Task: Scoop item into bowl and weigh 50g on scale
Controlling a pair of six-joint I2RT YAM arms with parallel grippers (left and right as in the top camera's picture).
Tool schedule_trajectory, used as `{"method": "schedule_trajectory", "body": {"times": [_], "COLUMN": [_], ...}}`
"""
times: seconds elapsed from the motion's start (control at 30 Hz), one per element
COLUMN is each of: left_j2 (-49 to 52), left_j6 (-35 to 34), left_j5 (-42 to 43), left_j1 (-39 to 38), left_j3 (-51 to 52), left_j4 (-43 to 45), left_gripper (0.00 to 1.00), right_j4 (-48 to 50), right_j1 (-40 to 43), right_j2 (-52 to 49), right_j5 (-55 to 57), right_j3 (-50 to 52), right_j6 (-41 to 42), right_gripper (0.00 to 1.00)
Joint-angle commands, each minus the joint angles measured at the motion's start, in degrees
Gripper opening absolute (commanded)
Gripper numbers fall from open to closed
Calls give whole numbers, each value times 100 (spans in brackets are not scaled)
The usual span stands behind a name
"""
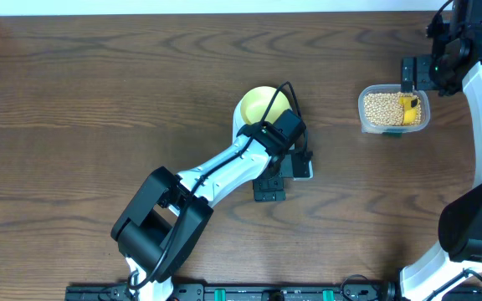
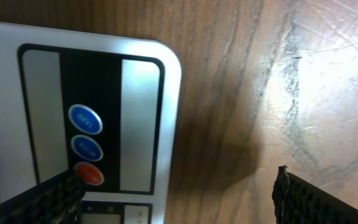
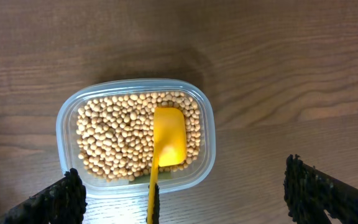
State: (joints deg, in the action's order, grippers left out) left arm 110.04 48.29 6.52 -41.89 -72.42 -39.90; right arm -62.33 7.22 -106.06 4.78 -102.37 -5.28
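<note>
Opening stage of the weighing task. The right tool point(image 3: 182, 171) hangs above a clear plastic tub point(image 3: 209, 124) at the far right of the tabletop point(image 1: 99, 100). Its jaws are spread wide and hold nothing. The tub contains the beans point(image 3: 117, 137), a loose beige layer covering its floor. A yellow scoop point(image 3: 168, 137) lies in them, blade on the pile and handle running toward the near rim, between the two fingers.

The left tool point(image 2: 178, 180), likewise fully open and empty, hovers over the front corner of the scale point(image 2: 5, 74), close above its two blue buttons point(image 2: 85, 119) and one red button point(image 2: 89, 174). Nothing shows that it touches them.

The pale yellow bowl point(image 1: 258, 104) sits at mid-tabletop, just beyond the left wrist and well apart from the tub. What can be seen of its inside looks bare. The arm covers most of the scale from above, so whether the bowl rests on it cannot be told.

Judged step: no scooping has begun, and the scoop is not yet grasped. The next move probably calls for the right tool to descend and close across the narrow handle without tipping the tub. The loaded blade must then be carried level across the gap to the bowl. The left tool appears placed to press a button, perhaps to switch on or zero the scale.
</note>
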Motion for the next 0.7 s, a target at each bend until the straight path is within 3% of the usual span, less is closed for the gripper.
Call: {"method": "schedule_trajectory", "body": {"times": [0.0, 0.67], "left_j2": [22, 46], "left_j6": [98, 315], "left_j5": [210, 487], "left_j1": [2, 9], "left_j3": [-68, -98], "left_j4": [-66, -308], "left_gripper": [98, 98], "right_j4": [-13, -13], "right_j1": [20, 20], "right_j2": [31, 31], "right_j5": [46, 46], "right_j3": [-63, -63], "right_j6": [7, 7], "right_gripper": [99, 99]}}
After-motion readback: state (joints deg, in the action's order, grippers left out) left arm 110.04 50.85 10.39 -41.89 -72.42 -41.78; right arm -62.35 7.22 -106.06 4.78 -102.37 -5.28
